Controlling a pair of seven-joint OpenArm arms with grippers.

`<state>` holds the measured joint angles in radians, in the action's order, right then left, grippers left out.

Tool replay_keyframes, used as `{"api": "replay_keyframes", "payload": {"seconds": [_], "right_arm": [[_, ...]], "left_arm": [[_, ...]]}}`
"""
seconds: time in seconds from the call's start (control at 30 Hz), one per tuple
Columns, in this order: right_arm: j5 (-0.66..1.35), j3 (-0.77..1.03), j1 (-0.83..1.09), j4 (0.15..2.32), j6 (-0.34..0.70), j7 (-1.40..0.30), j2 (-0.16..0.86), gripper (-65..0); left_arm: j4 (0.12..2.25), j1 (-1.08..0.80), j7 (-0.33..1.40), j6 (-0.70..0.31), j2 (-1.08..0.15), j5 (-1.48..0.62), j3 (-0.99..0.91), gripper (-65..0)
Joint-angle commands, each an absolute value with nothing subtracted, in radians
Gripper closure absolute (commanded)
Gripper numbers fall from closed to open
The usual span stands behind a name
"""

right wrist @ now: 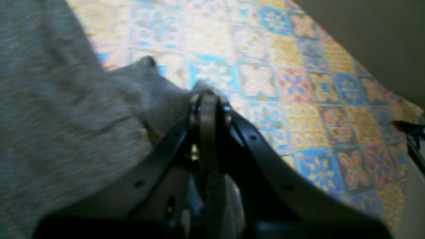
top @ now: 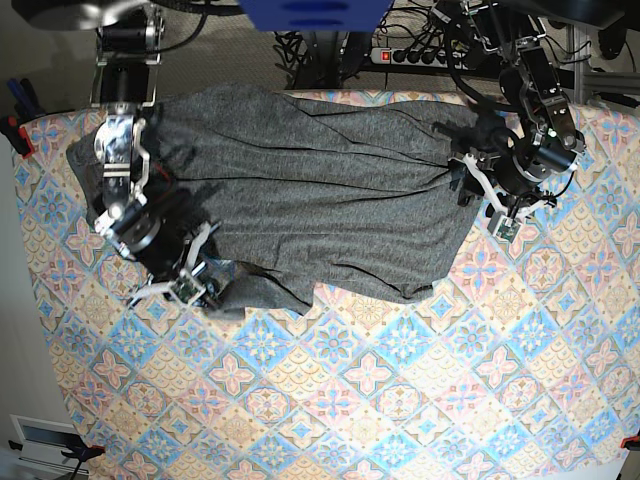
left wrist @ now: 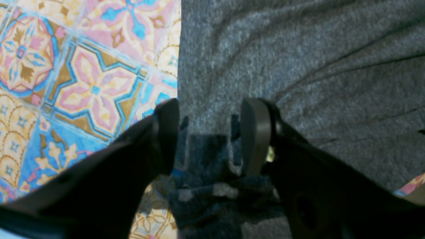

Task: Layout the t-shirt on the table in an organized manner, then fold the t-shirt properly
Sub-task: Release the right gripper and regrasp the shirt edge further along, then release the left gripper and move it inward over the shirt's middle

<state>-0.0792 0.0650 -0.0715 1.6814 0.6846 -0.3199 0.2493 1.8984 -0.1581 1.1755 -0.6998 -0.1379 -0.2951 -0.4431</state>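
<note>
The dark heather-grey t-shirt lies spread and wrinkled across the far half of the tile-print table. My right gripper is at the shirt's near-left corner. In the right wrist view that gripper is shut on a fold of the t-shirt, lifted a little off the table. My left gripper sits at the shirt's right edge. In the left wrist view it stands open, its fingers straddling the straight edge of the t-shirt over the table.
A power strip with cables lies behind the table's far edge. A red clamp grips the table's left edge, and the same clamp shows in the right wrist view. A white box sits off the near-left corner.
</note>
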Motion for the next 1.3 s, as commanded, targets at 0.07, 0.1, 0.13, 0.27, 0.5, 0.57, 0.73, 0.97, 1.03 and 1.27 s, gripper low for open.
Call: {"api": "replay_keyframes", "payload": {"seconds": [0.07,0.1,0.13,0.27,0.5,0.57,0.73,0.97,1.03,1.27], "right_arm": [[-0.062,0.068,-0.033,1.735,0.679,-0.292,0.259,0.0],[-0.064,0.068,-0.007,1.748,0.679,-0.292,0.259,0.0],[-0.064,0.067,0.016,1.764,0.679,-0.292,0.259,0.0],[-0.064,-0.005,0.081,1.827,0.679,-0.292,0.259,0.0],[-0.064,-0.173,0.099,1.888,0.679,-0.292,0.259,0.0],[-0.064,-0.213,0.099,1.891,0.679,-0.292,0.259,0.0],[-0.065,-0.352,0.099,1.891,0.679,-0.292,0.259,0.0],[-0.163,-0.532,0.093,1.882,0.679,-0.351,0.263,0.0],[-0.268,-0.561,0.091,1.873,0.679,-0.387,0.260,0.0],[-0.570,-0.567,0.099,1.828,0.679,-0.470,0.136,-11.4]], "left_arm": [[1.914,-0.150,1.161,-0.698,-0.147,-0.308,-0.444,-29.4],[1.914,-0.150,1.161,-0.698,-0.147,-0.308,-0.438,-29.4],[1.914,-0.150,1.159,-0.698,-0.147,-0.308,-0.424,-29.4],[1.914,-0.150,1.159,-0.698,-0.148,-0.308,-0.357,-29.4],[1.914,-0.150,1.159,-0.698,-0.148,-0.309,-0.317,-29.4],[1.914,-0.150,1.159,-0.698,-0.148,-0.309,-0.321,-29.4],[1.914,-0.151,1.159,-0.698,-0.150,-0.309,-0.325,-29.4],[1.916,-0.165,1.159,-0.698,-0.150,-0.309,-0.325,-29.4],[1.916,-0.165,1.159,-0.698,-0.150,-0.309,-0.325,-29.4],[1.917,-0.165,1.159,-0.698,-0.150,-0.309,-0.321,-29.4]]}}
